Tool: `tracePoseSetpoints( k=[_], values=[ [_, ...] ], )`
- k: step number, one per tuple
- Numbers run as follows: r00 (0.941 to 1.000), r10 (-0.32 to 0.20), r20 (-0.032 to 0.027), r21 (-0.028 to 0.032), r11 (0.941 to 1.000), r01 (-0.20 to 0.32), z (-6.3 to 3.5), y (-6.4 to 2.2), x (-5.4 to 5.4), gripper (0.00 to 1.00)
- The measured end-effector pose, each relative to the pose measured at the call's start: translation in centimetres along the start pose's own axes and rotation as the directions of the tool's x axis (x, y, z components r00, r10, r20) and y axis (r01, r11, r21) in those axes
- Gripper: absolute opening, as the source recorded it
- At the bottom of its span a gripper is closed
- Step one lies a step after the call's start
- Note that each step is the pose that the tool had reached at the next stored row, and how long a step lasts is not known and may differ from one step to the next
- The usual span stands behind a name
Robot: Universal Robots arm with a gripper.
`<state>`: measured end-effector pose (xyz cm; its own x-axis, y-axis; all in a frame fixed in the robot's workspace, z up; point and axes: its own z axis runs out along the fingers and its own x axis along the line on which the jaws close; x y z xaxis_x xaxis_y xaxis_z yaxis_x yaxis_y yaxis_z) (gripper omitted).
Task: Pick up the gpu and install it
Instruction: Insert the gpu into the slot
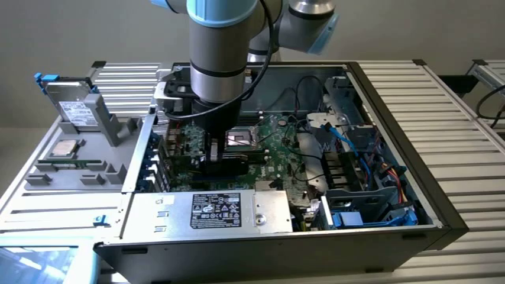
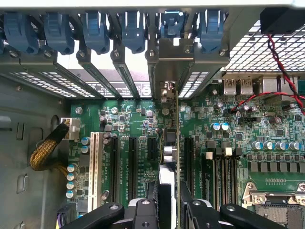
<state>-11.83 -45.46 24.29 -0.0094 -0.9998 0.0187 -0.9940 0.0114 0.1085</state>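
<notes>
- Exterior view: grey Universal Robots arm (image 1: 217,59) reaches down into the open black computer case (image 1: 442,195), over the large green motherboard (image 1: 272,148) on the exterior view's left half of the board. Gripper (image 1: 211,151) is clamped narrow on the small flat green gpu card with black cooler block (image 1: 207,155), held edge-down just above or at the slot area; can't tell if it touches.
- Counts here: one arm, one case, one grey power supply box with black label (image 1: 209,213) at the near side, one silver hard drive with white label (image 1: 75,109) on the grey tray outside, at the far left.
- Wrist view: gpu card (image 2: 170,157) seen edge-on between the black fingers (image 2: 143,212), bracket end toward the rear slot covers.
- Counts here: six blue slot latches (image 2: 95,28), one white expansion slot (image 2: 94,164), at least four dark ones.
- Risks, my judgement: card edge off the slot line jams or bends pins; bracket catches the rear frame; red-black wire pair (image 2: 281,62) sits near, could snag.
</notes>
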Motion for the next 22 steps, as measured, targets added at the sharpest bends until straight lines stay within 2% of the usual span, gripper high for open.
tracePoseSetpoints(
  k=[22],
  values=[
    [1.0,0.0,-0.0001,0.0007,1.0,0.0,0.02,0.02,-0.04,0.28]
  ],
)
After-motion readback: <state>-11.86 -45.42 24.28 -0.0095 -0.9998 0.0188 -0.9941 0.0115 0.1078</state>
